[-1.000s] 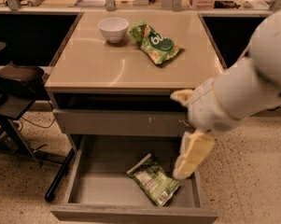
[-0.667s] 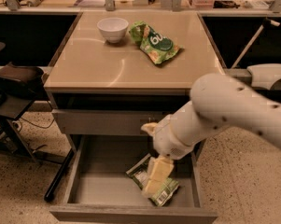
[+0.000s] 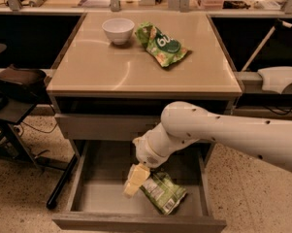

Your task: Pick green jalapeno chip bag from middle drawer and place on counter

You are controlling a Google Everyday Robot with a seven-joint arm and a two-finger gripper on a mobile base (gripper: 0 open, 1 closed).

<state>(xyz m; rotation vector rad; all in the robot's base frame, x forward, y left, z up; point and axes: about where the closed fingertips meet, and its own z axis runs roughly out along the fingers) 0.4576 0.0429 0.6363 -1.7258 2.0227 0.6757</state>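
Note:
The green jalapeno chip bag lies crumpled on the floor of the open middle drawer, right of its centre, with its white barcode panel facing up. My gripper hangs from the white arm down into the drawer, just left of the bag and touching or nearly touching its left edge. The beige counter tops the cabinet above.
On the counter stand a white bowl and another green bag with a round logo. A closed grey drawer front sits above the open drawer. A dark chair stands at the left. Speckled floor surrounds the cabinet.
The arm has swung from the right side to the left across the drawer; the gripper moved from the bag's right side to its left. The bag has stayed in place.

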